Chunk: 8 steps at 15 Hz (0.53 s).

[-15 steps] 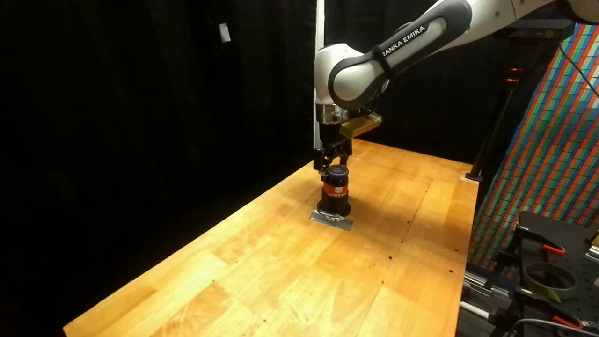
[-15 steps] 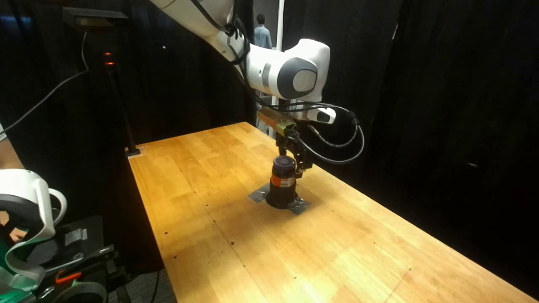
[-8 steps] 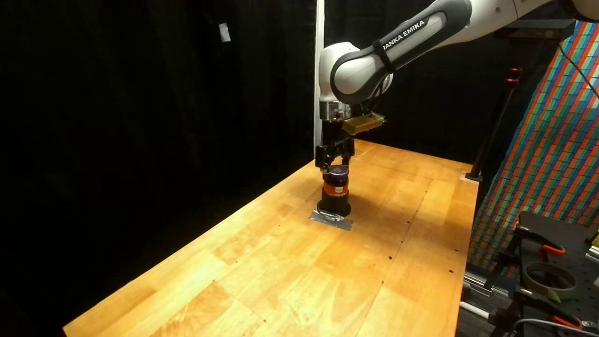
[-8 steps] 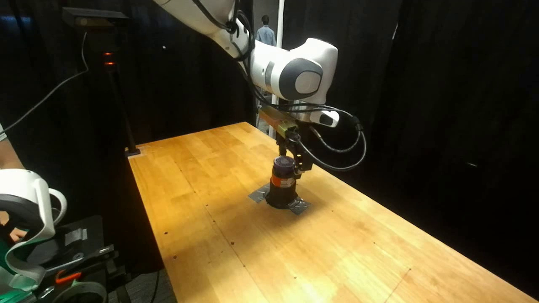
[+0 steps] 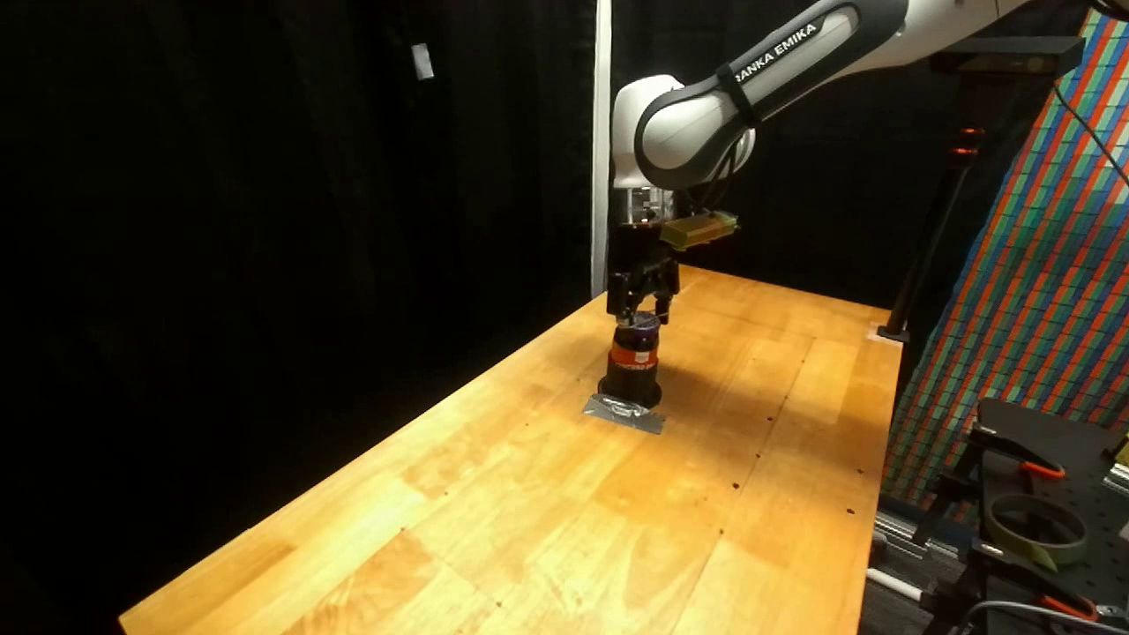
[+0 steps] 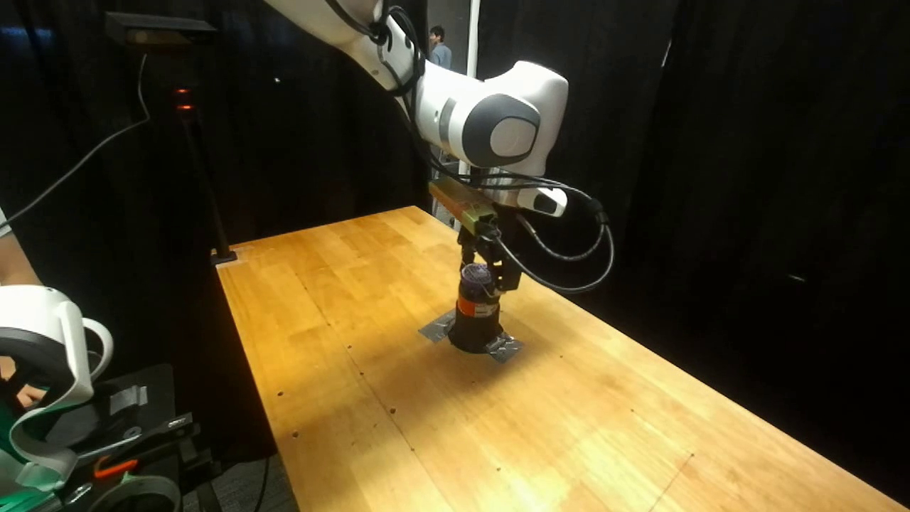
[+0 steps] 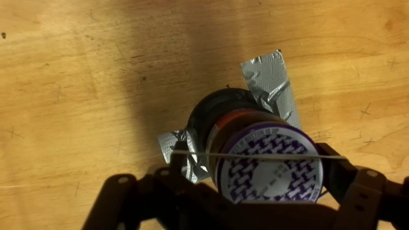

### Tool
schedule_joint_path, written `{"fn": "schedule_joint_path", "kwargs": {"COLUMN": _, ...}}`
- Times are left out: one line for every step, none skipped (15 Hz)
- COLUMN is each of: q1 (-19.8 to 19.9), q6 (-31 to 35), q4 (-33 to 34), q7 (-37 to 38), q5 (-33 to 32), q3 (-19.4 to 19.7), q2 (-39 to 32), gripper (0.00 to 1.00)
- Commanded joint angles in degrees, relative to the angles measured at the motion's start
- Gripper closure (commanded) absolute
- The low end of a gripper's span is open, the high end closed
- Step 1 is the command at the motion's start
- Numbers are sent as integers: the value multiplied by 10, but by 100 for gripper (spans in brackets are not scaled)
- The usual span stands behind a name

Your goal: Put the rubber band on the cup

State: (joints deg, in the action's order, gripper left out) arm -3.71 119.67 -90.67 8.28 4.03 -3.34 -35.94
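The cup is an upright jar with a purple-and-white lid and an orange-red label. It stands in a black base in both exterior views [image 5: 633, 359] [image 6: 478, 307]; its lid fills the lower middle of the wrist view [image 7: 273, 179]. A thin pale rubber band [image 7: 253, 156] is stretched between my two fingers and crosses above the lid. My gripper [image 7: 259, 157] is open, one finger on each side of the lid, the right one close to its rim. In both exterior views the gripper [image 5: 646, 317] [image 6: 483, 279] is at lid height; the band is too thin to make out there.
Grey tape [image 7: 271, 84] [image 5: 624, 414] holds the black base [image 6: 475, 336] to the wooden table [image 5: 564, 529]. A cable loop [image 6: 613, 245] hangs from the wrist. A dark cart with tools [image 5: 1054, 450] stands beside the table. A person [image 6: 439, 51] is far behind.
My gripper has risen slightly and shifted sideways, rightward or leftward depending on the exterior view, bringing its near finger closer over the lid's rim. The cup has not moved.
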Motion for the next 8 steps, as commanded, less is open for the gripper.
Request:
{"fn": "schedule_joint_path", "kwargs": {"q1": -1, "q6": 7, "q4": -62, "q7": -16, "q5": 0, "q3": 3, "q2": 39, "gripper": 0}}
{"fn": "schedule_joint_path", "kwargs": {"q1": -3, "q6": 15, "q4": -72, "q7": -15, "q5": -2, "q3": 4, "q2": 44, "gripper": 0}}
{"fn": "schedule_joint_path", "kwargs": {"q1": -5, "q6": 22, "q4": -83, "q7": -13, "q5": -3, "q3": 5, "q2": 49, "gripper": 0}}
{"fn": "schedule_joint_path", "kwargs": {"q1": -9, "q6": 35, "q4": -98, "q7": -8, "q5": -10, "q3": 8, "q2": 56, "gripper": 0}}
{"fn": "schedule_joint_path", "kwargs": {"q1": -13, "q6": 50, "q4": -113, "q7": -2, "q5": -17, "q3": 11, "q2": 61, "gripper": 0}}
{"fn": "schedule_joint_path", "kwargs": {"q1": -17, "q6": 68, "q4": -130, "q7": 3, "q5": -26, "q3": 15, "q2": 68, "gripper": 0}}
{"fn": "schedule_joint_path", "kwargs": {"q1": -21, "q6": 87, "q4": -147, "q7": 9, "q5": -35, "q3": 19, "q2": 75, "gripper": 0}}
{"fn": "schedule_joint_path", "kwargs": {"q1": -26, "q6": 108, "q4": -162, "q7": 15, "q5": -46, "q3": 23, "q2": 81, "gripper": 0}}
